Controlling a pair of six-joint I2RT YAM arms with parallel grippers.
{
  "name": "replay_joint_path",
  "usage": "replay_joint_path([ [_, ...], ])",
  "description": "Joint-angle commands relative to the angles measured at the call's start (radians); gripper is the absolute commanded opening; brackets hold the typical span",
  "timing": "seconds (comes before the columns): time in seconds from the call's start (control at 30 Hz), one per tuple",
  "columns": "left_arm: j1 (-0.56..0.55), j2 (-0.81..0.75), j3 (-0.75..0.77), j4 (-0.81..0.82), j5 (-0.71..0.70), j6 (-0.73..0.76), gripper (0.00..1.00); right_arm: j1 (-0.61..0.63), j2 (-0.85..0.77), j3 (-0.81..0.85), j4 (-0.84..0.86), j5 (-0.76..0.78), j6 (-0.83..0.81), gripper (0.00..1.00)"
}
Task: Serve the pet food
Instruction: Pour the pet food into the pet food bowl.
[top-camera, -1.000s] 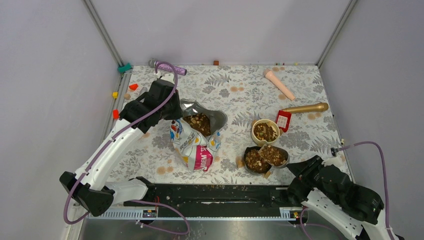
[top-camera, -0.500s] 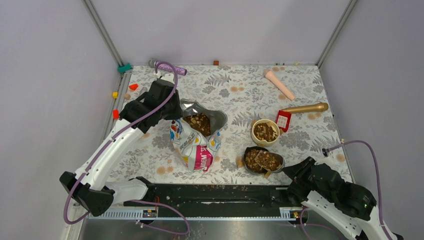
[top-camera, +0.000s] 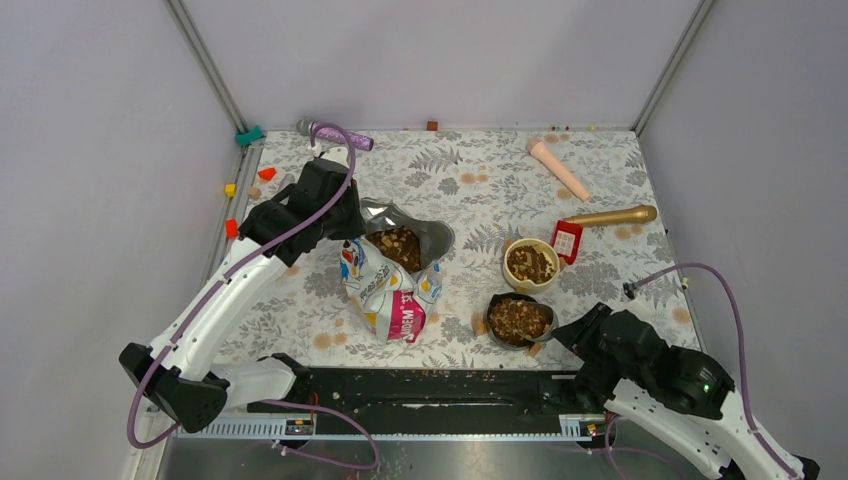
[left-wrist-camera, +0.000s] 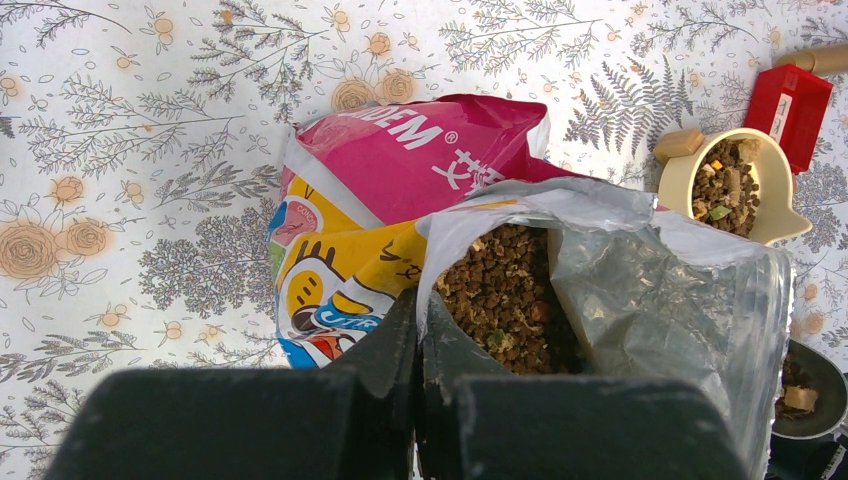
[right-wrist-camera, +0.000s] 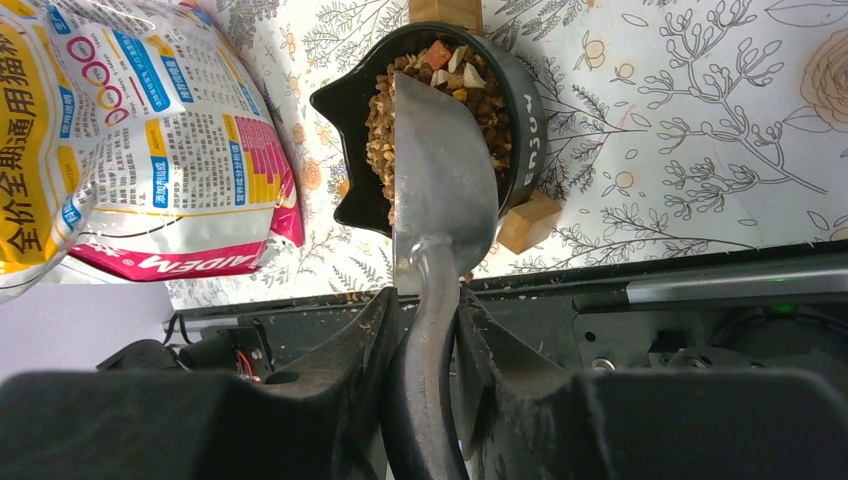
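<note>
An open pink and yellow food bag (top-camera: 392, 290) lies mid-table, pet food (top-camera: 397, 244) heaped in its silver mouth. My left gripper (top-camera: 350, 226) is shut on the bag's rim; in the left wrist view the gripper (left-wrist-camera: 419, 312) pinches the white edge of the bag (left-wrist-camera: 400, 165) beside the pet food (left-wrist-camera: 497, 300). My right gripper (right-wrist-camera: 425, 318) is shut on the handle of a metal scoop (right-wrist-camera: 443, 190). The scoop is turned on its edge over a black bowl (right-wrist-camera: 524, 110) full of pet food (right-wrist-camera: 440, 62). That black bowl (top-camera: 518, 320) sits just left of the right gripper (top-camera: 572, 335).
A cream bowl (top-camera: 530, 263) of kibble stands behind the black one, a red box (top-camera: 566, 240) beside it. Wooden blocks (right-wrist-camera: 527, 222) lie against the black bowl. A gold stick (top-camera: 612, 215), pink cone (top-camera: 558, 167) and purple stick (top-camera: 337, 133) lie further back. A black rail (top-camera: 430, 390) runs along the near edge.
My right arm shifted left and rolled the scoop from level onto its edge; its kibble dropped into the black bowl. The left arm and bag stayed still.
</note>
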Motion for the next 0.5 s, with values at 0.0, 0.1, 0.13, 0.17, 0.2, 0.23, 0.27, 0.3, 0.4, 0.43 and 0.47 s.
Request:
replay_joint_path([
  [0.0, 0.005, 0.008, 0.016, 0.003, 0.007, 0.016, 0.0, 0.002, 0.063, 0.026, 0.064, 0.011, -0.051, 0.0],
  [0.1, 0.005, 0.008, 0.017, 0.002, 0.006, 0.017, 0.0, 0.002, 0.089, 0.027, 0.08, 0.006, -0.066, 0.0],
  [0.13, 0.004, 0.009, 0.017, 0.004, 0.005, 0.017, 0.0, 0.002, 0.094, 0.031, 0.079, 0.007, -0.07, 0.0],
  [0.17, 0.004, 0.009, 0.017, 0.002, 0.006, 0.016, 0.0, 0.002, 0.098, 0.037, 0.076, 0.008, -0.077, 0.0],
  [0.2, 0.004, 0.007, 0.016, 0.002, 0.006, 0.016, 0.0, 0.002, 0.103, 0.045, 0.069, 0.01, -0.081, 0.0],
  [0.23, 0.005, 0.008, 0.017, 0.003, 0.006, 0.016, 0.0, 0.002, 0.108, 0.054, 0.058, 0.015, -0.083, 0.0],
  [0.27, 0.004, 0.007, 0.016, 0.002, 0.006, 0.016, 0.0, 0.002, 0.113, 0.065, 0.037, 0.019, -0.089, 0.0],
  [0.3, 0.005, 0.007, 0.017, 0.003, 0.006, 0.017, 0.0, 0.002, 0.118, 0.074, 0.025, 0.024, -0.091, 0.0],
  [0.4, 0.005, 0.008, 0.016, 0.003, 0.005, 0.016, 0.0, 0.002, 0.126, 0.091, -0.017, 0.034, -0.101, 0.0],
  [0.43, 0.004, 0.009, 0.018, 0.003, 0.005, 0.016, 0.0, 0.001, 0.128, 0.093, -0.025, 0.034, -0.103, 0.0],
  [0.47, 0.004, 0.009, 0.017, 0.003, 0.004, 0.016, 0.0, 0.002, 0.132, 0.096, -0.034, 0.034, -0.107, 0.0],
])
